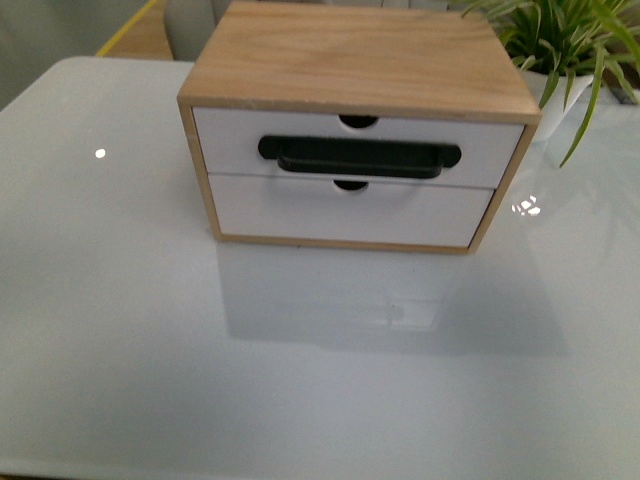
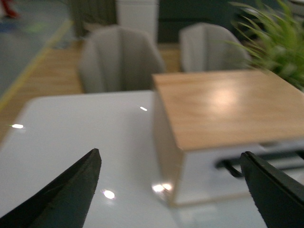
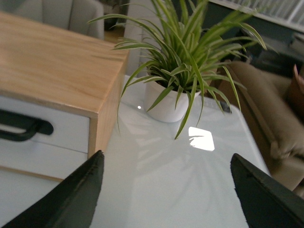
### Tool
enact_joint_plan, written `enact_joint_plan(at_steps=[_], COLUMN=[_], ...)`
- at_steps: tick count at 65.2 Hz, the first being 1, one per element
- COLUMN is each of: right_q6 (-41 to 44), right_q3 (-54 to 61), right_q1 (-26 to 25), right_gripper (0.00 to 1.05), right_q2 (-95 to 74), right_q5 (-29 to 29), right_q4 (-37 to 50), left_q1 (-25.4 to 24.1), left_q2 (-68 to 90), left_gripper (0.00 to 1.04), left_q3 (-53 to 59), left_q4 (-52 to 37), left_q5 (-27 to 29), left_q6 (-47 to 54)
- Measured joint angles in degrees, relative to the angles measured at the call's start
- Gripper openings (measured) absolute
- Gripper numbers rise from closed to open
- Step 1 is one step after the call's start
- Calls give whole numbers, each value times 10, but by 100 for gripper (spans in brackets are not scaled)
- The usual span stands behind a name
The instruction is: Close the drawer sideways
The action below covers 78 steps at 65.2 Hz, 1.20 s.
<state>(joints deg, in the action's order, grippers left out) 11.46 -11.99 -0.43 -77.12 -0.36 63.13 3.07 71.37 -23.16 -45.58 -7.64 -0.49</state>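
A light-wood cabinet [image 1: 360,60] stands on the white table [image 1: 300,380] with two white-fronted drawers. The drawer [image 1: 230,135] is the upper one, with a long black bar handle [image 1: 358,156] and a semicircular notch in its top edge; its front looks level with the cabinet frame. Neither arm shows in the front view. My left gripper [image 2: 169,153] is open, hovering before the cabinet's left front corner, with the drawer [image 2: 204,175] and handle [image 2: 230,166] between its fingers' line of sight. My right gripper [image 3: 166,155] is open over bare table beside the cabinet's right side; the drawer [image 3: 61,126] shows there too.
A plain white lower drawer [image 1: 340,212] sits under the handled one. A potted green plant [image 1: 560,50] in a white pot [image 3: 164,102] stands close to the cabinet's right rear. Grey chairs [image 2: 118,59] stand beyond the table's far edge.
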Motion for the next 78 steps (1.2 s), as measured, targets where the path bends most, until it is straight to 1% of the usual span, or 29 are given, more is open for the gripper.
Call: enact_joint_plan(at_steps=[1,2,4,5,7,8,11,12,15,16,19,20,22,25,26,38,42,44,60,78], right_q6=[-16,-24,-50,-56,-72,-77,-90,-92,-99,-100,-104,-104,-106,-107,-107,-108,-108,-108,-108,-108], right_q3=[7,10,19,22,30,33,45,47,59,61,70,72,79,88,90,109,109,109,110,110], right_q1=[0,1,2,2,2,2,2,2,2,2,2,2,2,3,3,3,3,3,3,3], right_gripper=[68,66,59,57,50,48,38,36,26,24,13,11,3,2,2,2,2,2,2,2], right_q2=[5,9,25,30,48,53,81,85,113,117,144,148,172,210,224,331,361,374,485,575], right_q5=[1,1,1,1,2,2,4,4,4,4,4,4,4,4,4,4,4,4,4,4], right_q4=[3,3,2,1,-7,-9,-23,-26,-43,-46,-64,-68,-84,-111,-122,-210,-236,-248,-348,-435], left_q1=[2,2,3,2,1,0,-17,-19,-26,-27,-29,-29,-29,-29,-29,-29,-29,-29,-29,-29], left_q2=[-2,-3,-10,-13,-25,-28,-51,-54,-75,-79,-99,-103,-121,-150,-160,-246,-252,-257,-370,-476], left_gripper=[83,81,74,73,65,64,53,51,41,39,28,26,18,4,2,2,2,2,2,2], left_q3=[8,12,30,34,52,56,78,81,98,101,116,119,131,148,153,187,206,212,222,222], left_q4=[-19,-27,-43,-45,-47,-47,-47,-47,-46,-45,-39,-38,-31,-19,-14,39,16,19,121,220], left_q5=[31,45,87,94,104,104,79,78,77,78,78,78,77,76,77,77,77,77,76,76], left_q6=[0,0,0,0,0,0,1,1,1,1,1,1,2,2,2,2,2,2,2,2])
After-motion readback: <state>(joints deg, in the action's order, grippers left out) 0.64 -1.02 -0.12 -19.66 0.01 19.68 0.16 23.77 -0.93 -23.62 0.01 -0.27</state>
